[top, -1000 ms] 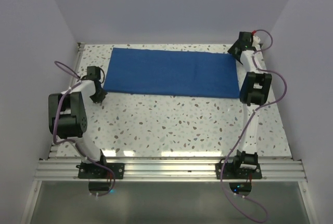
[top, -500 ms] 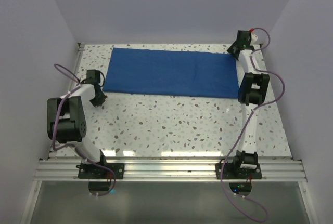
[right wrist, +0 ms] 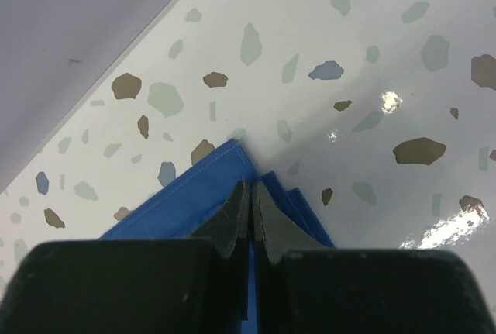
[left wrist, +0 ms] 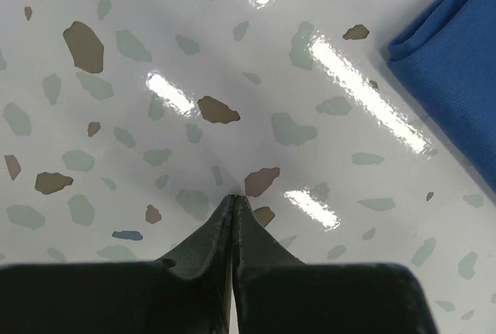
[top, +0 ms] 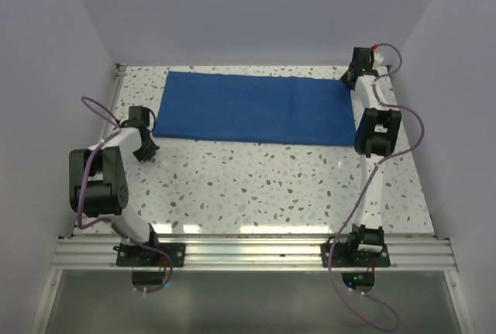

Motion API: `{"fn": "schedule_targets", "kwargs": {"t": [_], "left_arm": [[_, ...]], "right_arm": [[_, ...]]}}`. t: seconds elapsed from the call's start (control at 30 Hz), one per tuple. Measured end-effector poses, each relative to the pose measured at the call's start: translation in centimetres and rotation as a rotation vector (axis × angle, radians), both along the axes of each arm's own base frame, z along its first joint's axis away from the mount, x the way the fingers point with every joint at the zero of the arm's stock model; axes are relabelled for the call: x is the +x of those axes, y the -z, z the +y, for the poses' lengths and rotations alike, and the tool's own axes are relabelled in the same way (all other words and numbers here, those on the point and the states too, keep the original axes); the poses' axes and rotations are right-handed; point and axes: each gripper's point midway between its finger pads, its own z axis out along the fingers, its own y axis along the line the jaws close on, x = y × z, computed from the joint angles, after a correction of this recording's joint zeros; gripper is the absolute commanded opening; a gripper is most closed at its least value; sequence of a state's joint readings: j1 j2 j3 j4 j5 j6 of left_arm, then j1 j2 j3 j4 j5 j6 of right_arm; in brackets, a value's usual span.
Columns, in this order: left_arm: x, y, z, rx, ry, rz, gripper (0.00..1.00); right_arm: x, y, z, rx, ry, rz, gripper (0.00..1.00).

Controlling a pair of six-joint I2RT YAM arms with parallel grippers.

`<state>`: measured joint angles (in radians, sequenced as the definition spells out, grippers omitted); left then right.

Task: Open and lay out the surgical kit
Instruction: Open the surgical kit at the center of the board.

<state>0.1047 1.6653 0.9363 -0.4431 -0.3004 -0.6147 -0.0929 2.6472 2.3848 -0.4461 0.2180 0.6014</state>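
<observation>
**Fig. 1.** The speckled worktop (top: 256, 183) carries the surgical kit as 1 folded blue cloth wrap (top: 252, 108). The wrap is laid across the far half with its long axis running left to right, and its contents are not exposed. The right hand (right wrist: 249, 184) is shown fully closed on the wrap's far right corner, with a layer of cloth pinched between its 2 fingers. The left hand (left wrist: 234, 199) is closed and empty. It is held over bare worktop just beside the near left corner, the wrap lying ahead and to its right. The right arm is judged better placed for the first unfolding.
</observation>
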Motion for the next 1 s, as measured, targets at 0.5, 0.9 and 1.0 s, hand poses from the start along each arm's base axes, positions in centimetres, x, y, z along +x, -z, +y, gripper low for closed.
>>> {"fn": "schedule_targets", "kwargs": {"t": [0.5, 0.9, 1.0], "left_arm": [[1.2, -10.2, -0.4, 0.021, 0.074, -0.267, 1.0], [0.8, -13.1, -1.4, -0.014, 0.103, -0.33, 0.97], [0.8, -14.2, -1.8, -0.028, 0.114, -0.371, 0.96]], "right_arm": [[-2.1, -4.0, 4.2, 0.089, -0.131, -0.066, 0.0], [-11.5, -10.4, 18.1, 0.212, -0.44, -0.111, 0.0], [-17.2, -11.0, 23.4, 0.241, -0.581, -0.079, 0.0]]}}
